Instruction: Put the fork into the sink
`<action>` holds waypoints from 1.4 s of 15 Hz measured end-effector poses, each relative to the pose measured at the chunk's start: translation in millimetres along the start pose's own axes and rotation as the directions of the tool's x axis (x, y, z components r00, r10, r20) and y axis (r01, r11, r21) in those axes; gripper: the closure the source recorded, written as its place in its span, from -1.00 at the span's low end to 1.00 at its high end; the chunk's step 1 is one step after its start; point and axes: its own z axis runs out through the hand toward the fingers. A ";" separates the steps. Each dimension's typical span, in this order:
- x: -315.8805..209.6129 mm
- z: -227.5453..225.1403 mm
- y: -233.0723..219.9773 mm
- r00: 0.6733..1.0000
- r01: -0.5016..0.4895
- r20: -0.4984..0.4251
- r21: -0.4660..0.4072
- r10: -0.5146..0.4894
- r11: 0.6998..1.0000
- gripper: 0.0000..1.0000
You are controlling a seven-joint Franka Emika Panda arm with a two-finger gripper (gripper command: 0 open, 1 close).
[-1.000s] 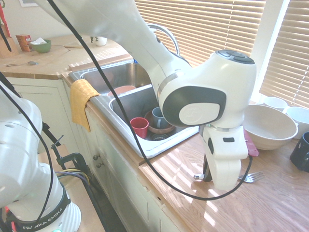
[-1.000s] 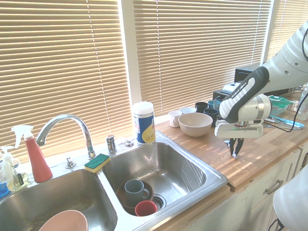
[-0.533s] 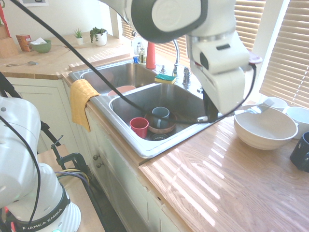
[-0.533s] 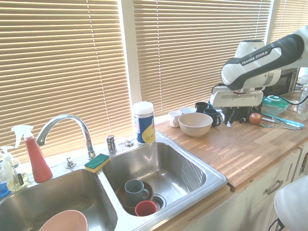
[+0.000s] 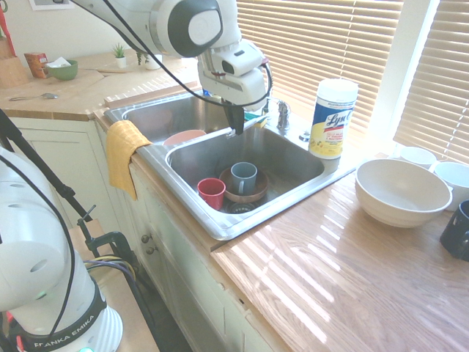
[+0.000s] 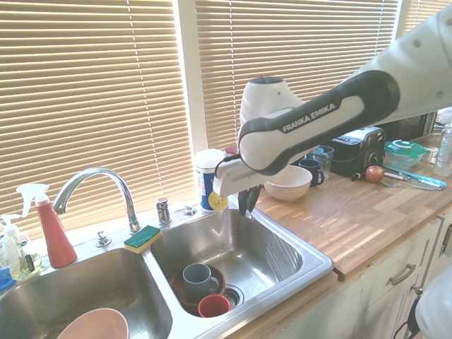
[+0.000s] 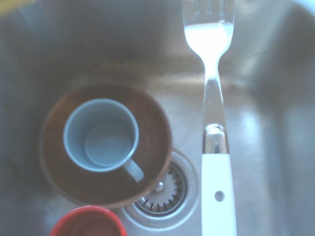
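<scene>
My gripper (image 5: 234, 126) hangs above the sink's (image 5: 242, 220) basin that holds dishes, near its back wall, and is shut on the fork. The fork (image 7: 217, 191) shows in the wrist view, white handle and silver tines stretched out over the steel floor beside the drain (image 7: 160, 191). Below it a blue-grey mug (image 7: 101, 139) stands in a brown bowl (image 7: 147, 123), with a red cup (image 7: 87, 223) next to them. In the second exterior view the gripper (image 6: 248, 203) is just over the sink's (image 6: 311, 272) back right rim; the fork is not clear there.
A wipes canister (image 5: 333, 117) stands behind the sink and a big white bowl (image 5: 403, 192) sits on the wooden counter with mugs beyond. A yellow cloth (image 5: 124, 154) hangs over the front rim. The faucet (image 6: 95, 187), a sponge (image 6: 143, 238) and a pink bowl (image 6: 92, 326) are by the other basin.
The arm lifted the fork off the counter, swung past the white bowl and now holds it over the sink basin. The grip closed further.
</scene>
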 end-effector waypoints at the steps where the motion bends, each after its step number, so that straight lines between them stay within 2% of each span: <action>1: -0.9 29.7 -2.8 1.000 0.010 0.012 -0.013 -0.010 1.000 1.00; 4: -11.7 103.7 -1.2 0.999 0.036 0.032 -0.066 -0.034 0.997 1.00; 7: -12.3 155.4 14.4 0.998 0.050 0.050 -0.117 -0.045 0.992 1.00; 10: -19.5 192.8 26.4 0.995 0.049 0.091 -0.155 -0.036 0.987 1.00; 12: -26.2 201.5 24.9 0.994 0.051 0.102 -0.161 -0.035 0.986 1.00; 13: -28.5 202.7 23.4 0.994 0.048 0.105 -0.162 -0.032 0.986 -1.00; 16: -35.5 207.2 22.4 0.990 0.032 0.141 -0.186 -0.005 0.982 -1.00; 21: -37.3 213.6 25.0 0.989 0.032 0.150 -0.203 -0.001 0.979 -1.00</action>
